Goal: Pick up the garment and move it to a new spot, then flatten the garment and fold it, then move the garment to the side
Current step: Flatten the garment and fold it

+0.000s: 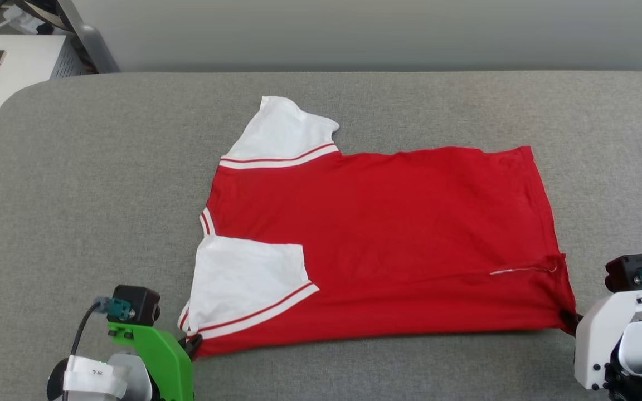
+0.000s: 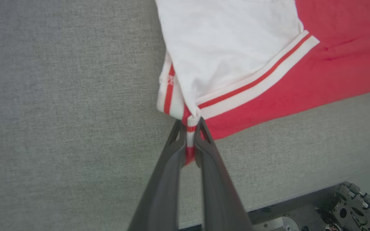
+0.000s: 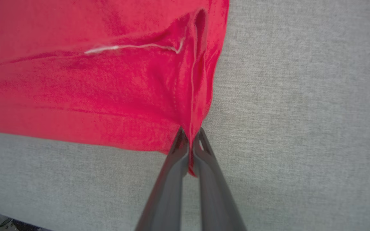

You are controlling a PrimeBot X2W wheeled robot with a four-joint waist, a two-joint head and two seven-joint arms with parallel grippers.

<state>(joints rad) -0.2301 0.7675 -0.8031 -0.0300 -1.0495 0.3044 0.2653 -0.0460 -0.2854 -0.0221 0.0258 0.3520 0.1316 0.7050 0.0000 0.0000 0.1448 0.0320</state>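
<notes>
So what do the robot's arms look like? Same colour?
Not quite. The left arm's bracket is green, the right arm's bracket white; each carries a black box with a teal plug. The left gripper and right gripper have long, dark grey, pointed fingers.

T-shirt (image 1: 388, 239) lies flat mid padded surface (image 1: 76, 195), sleeves to left, hem to right. L gripper (image 1: 193, 342) at its near-left corner, R gripper (image 1: 569, 322) at near-right.

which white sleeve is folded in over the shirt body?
The near white sleeve of the red jersey T-shirt, beside the left end effector; the far sleeve sticks outward.
</notes>
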